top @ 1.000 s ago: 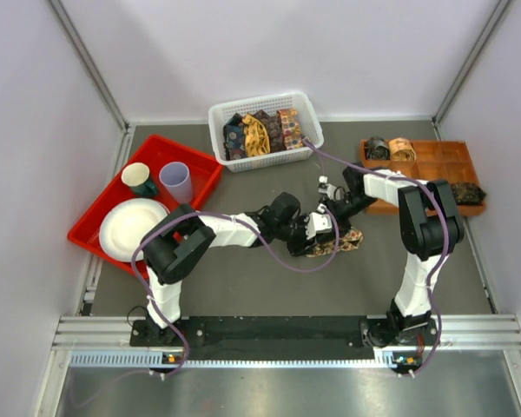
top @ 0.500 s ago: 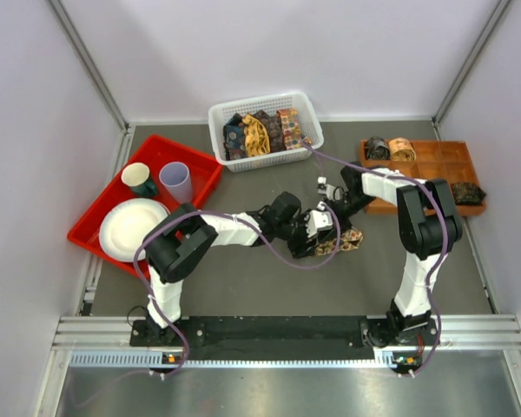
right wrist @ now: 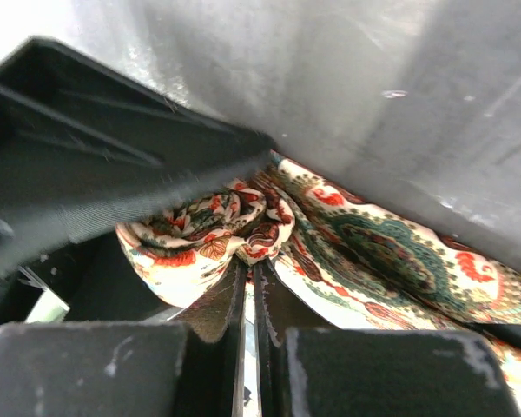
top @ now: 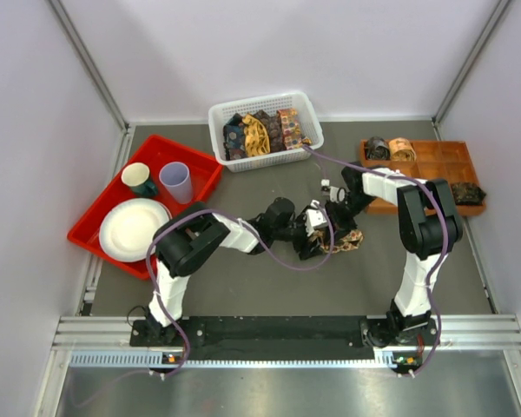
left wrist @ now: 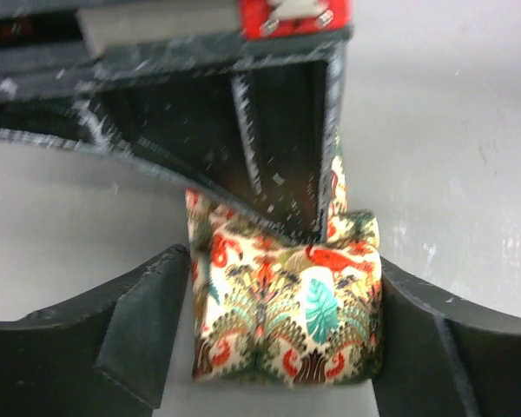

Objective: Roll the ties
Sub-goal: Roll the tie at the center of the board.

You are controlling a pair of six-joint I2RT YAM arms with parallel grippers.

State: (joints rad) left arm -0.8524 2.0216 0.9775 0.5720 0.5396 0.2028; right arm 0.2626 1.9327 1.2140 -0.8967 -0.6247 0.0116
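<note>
A tan-olive tie with orange-red motifs [top: 346,240] lies partly coiled on the grey table at the centre. In the left wrist view the coil [left wrist: 286,317] sits between my left gripper's [left wrist: 284,271] spread jaws: the right finger touches it and the left finger stands apart from it. My left gripper [top: 319,236] is open. My right gripper [top: 334,214] comes down from behind the coil, and in its own view my right gripper [right wrist: 250,265] is shut, pinching a fold of the tie [right wrist: 208,230].
A white basket [top: 221,113] of unrolled ties stands at the back centre. An orange tray [top: 434,161] at the right holds rolled ties [top: 389,148]. A red tray [top: 204,169] at the left holds a white plate [top: 132,228] and two cups.
My left arm has moved a little to the right. My right gripper has stayed on the tie.
</note>
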